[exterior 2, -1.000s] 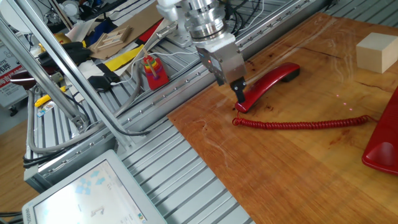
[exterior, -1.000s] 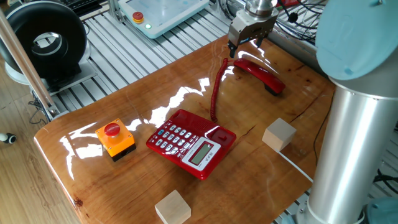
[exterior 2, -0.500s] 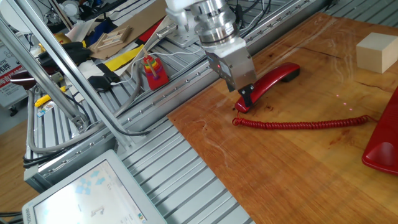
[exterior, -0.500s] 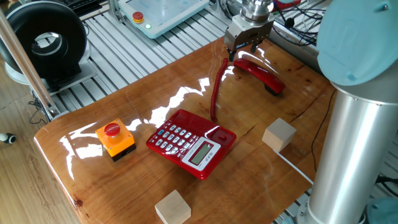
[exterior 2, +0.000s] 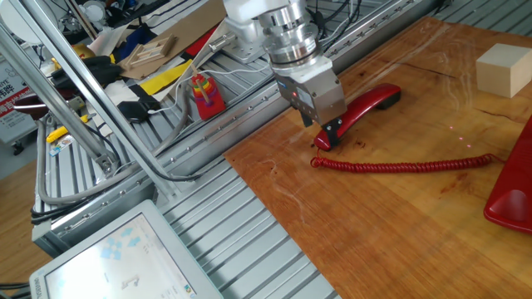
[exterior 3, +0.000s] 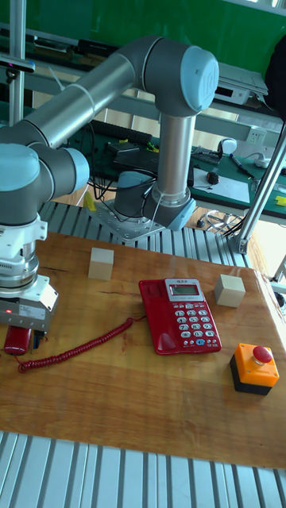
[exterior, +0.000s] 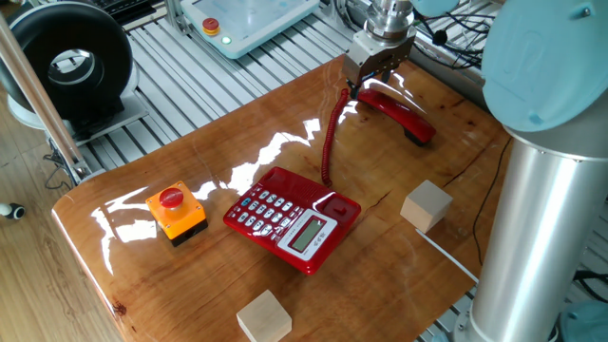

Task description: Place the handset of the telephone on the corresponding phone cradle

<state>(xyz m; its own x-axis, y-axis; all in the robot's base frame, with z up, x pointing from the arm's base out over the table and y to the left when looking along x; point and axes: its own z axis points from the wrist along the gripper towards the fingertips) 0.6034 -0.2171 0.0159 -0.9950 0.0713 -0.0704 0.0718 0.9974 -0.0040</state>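
The red handset [exterior: 401, 110] lies flat on the wooden table at the far end, its coiled cord [exterior 2: 407, 164] running to the telephone [exterior: 292, 217]. The phone cradle [exterior: 336, 205] is the bare red strip beside the keypad, with nothing on it. My gripper [exterior: 367, 84] is low over the handset's cord end, open, with its fingers [exterior 2: 335, 129] astride that end [exterior 2: 326, 139]. In the tall fixed view the gripper [exterior 3: 21, 336] hides most of the handset [exterior 3: 16, 341], far left of the telephone [exterior 3: 180, 315].
An orange box with a red button [exterior: 176, 211] stands left of the telephone. Two wooden cubes [exterior: 427, 204] [exterior: 264, 316] sit on the table. The table's edge and a metal slatted bench [exterior 2: 249, 208] lie just beside the handset. The arm's grey column [exterior: 532, 218] stands at the right.
My gripper has shifted sideways onto the handset's cord end and come lower around it. The handset, cord and telephone have not moved.
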